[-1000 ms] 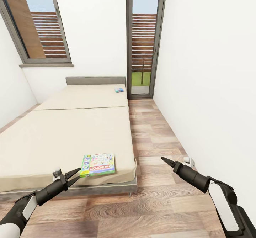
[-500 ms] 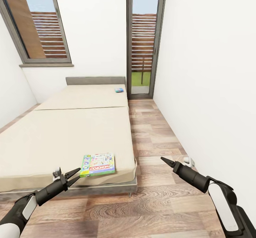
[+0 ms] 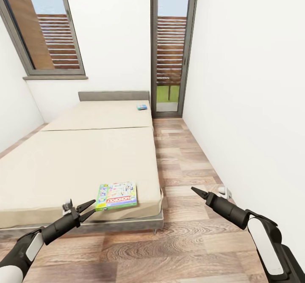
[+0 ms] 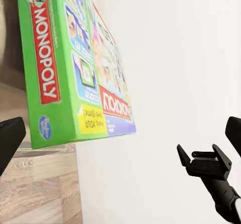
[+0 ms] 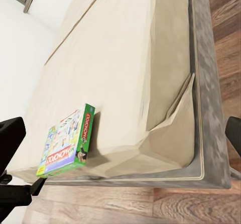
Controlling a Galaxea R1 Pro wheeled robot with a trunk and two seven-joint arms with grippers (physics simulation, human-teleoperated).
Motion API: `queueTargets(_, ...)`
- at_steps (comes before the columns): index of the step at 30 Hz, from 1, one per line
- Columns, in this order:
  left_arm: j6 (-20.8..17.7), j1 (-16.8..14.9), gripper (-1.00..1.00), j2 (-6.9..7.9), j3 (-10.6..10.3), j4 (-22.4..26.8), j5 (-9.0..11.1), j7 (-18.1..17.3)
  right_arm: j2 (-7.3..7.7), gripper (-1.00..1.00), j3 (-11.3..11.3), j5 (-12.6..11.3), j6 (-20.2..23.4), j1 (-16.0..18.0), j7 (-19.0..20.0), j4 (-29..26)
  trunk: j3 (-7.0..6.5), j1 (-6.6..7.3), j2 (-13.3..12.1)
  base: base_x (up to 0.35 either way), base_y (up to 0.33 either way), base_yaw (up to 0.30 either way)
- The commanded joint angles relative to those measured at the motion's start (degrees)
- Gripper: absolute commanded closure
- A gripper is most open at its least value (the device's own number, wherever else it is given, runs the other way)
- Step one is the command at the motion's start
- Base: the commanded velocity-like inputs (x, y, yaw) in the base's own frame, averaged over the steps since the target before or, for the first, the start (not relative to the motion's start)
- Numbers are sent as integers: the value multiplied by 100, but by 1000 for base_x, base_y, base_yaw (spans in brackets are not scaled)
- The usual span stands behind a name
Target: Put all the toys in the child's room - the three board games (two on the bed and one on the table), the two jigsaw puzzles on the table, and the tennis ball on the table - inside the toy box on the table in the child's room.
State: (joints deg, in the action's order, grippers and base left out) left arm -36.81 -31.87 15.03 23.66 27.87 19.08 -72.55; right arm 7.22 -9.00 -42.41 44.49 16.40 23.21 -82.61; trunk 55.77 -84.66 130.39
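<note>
Change: almost nothing has shifted since a second ago; our two arms sit a touch lower in the head view, and the bed and both games lie where they were.
Left claw (image 3: 83, 210): we hold it spread wide and empty, low before the foot of the bed, just short of the green-edged game.
Right claw (image 3: 195, 190): we hold it over the wood floor (image 3: 186, 164) beside the bed; its fingers look drawn to a point in the head view, yet its own camera shows dark tips at both edges, so we cannot tell how far they part.
Green-edged board game (image 3: 116, 196): flat on the mattress at the near right corner of the bed (image 3: 80, 156), untouched; we see it from both wrist cameras (image 4: 75, 68) (image 5: 68, 143).
Small blue board game (image 3: 142, 107): far end of the mattress, near the grey headboard (image 3: 113, 95) and the right edge.
Room: white walls, a window (image 3: 46, 33) at left, a tall glass door (image 3: 170, 50) past the bed.
</note>
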Motion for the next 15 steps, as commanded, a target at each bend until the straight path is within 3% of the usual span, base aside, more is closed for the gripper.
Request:
queueTargets(1, -57, -3, -100, 3, 7, -1, 8, -14, -1, -100, -8, 1, 33, 4, 19, -1, 5, 1, 2, 0, 0, 0)
queueTargets(15, -69, -3, -100, 17, 7, -1, 13, -16, -1, -100, 2, -3, -145, 4, 2, 82, 5, 1, 2, 0, 0, 0)
